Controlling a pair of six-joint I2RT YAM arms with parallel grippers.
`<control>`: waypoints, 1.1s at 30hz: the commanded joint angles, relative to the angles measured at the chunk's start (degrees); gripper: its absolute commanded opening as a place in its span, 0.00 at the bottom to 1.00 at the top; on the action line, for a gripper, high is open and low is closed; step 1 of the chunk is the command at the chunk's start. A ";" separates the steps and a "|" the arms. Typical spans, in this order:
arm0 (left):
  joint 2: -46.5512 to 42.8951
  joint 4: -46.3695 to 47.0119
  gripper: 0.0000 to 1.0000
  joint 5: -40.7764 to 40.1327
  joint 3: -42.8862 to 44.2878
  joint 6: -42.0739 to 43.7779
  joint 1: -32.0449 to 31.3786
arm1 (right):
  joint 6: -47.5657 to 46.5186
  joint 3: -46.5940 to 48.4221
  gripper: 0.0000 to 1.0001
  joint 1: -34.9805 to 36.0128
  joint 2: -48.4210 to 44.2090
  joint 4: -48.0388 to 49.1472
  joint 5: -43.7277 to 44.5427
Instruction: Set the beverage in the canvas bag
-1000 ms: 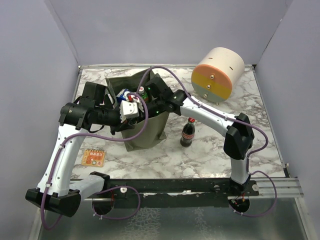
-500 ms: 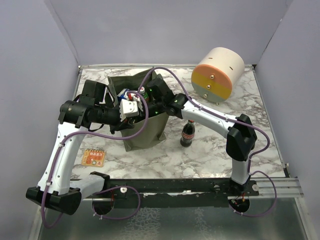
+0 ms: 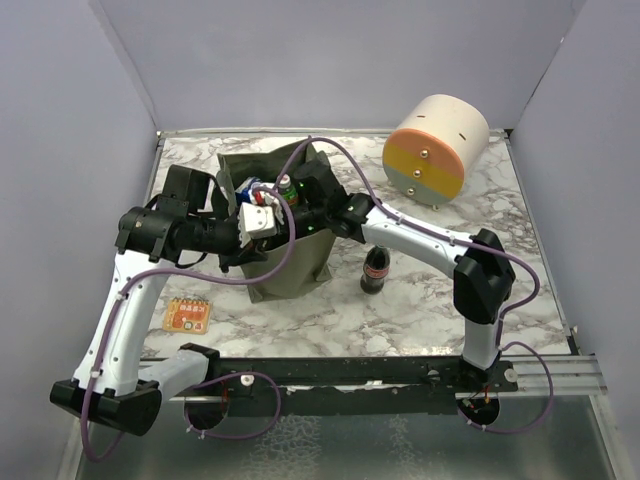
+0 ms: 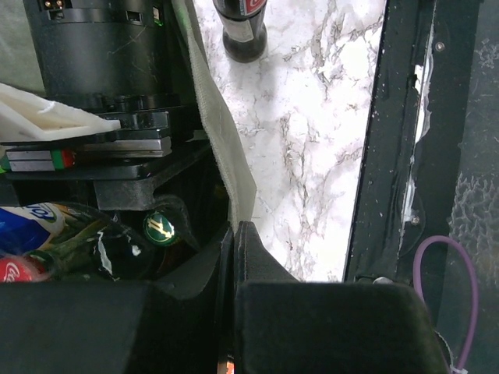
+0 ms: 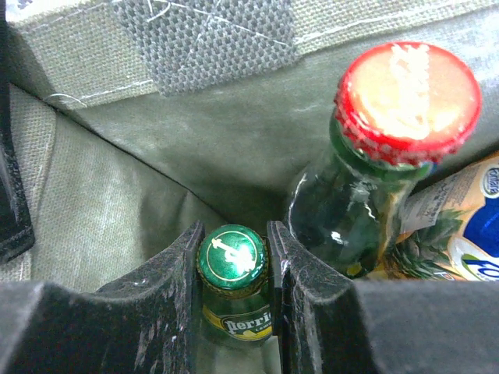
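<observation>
The olive-green canvas bag (image 3: 292, 272) stands upright in the middle of the table. My left gripper (image 4: 234, 234) is shut on its near rim (image 4: 222, 148) and holds the mouth open. My right gripper (image 5: 232, 261) is inside the bag, shut on the neck of a green Perrier bottle (image 5: 231, 253); its cap also shows in the left wrist view (image 4: 160, 227). In the top view the right gripper (image 3: 290, 190) is at the bag's mouth. A green bottle with a red cap (image 5: 405, 101) and a blue-labelled drink (image 5: 468, 241) stand beside it in the bag.
A cola bottle (image 3: 376, 268) stands on the marble table just right of the bag and shows in the left wrist view (image 4: 242, 31). A cream-and-orange cylinder (image 3: 437, 147) lies at the back right. A small orange packet (image 3: 188, 315) lies at the front left.
My right gripper has stayed at about the same depth in the bag with the Perrier bottle. The bag has shifted slightly under the left gripper's hold.
</observation>
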 commanded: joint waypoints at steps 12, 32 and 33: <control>-5.22 2.87 0.00 -1.33 -3.43 -4.53 -0.18 | 1.36 -1.34 0.01 4.54 0.14 3.61 1.31; -6.68 2.67 0.00 -3.18 -2.71 -4.61 -0.18 | -15.58 13.75 0.24 4.55 7.39 -20.13 0.17; -6.63 2.71 0.00 -3.27 -2.76 -4.60 -0.18 | -16.32 14.58 0.27 4.55 7.76 -21.23 0.20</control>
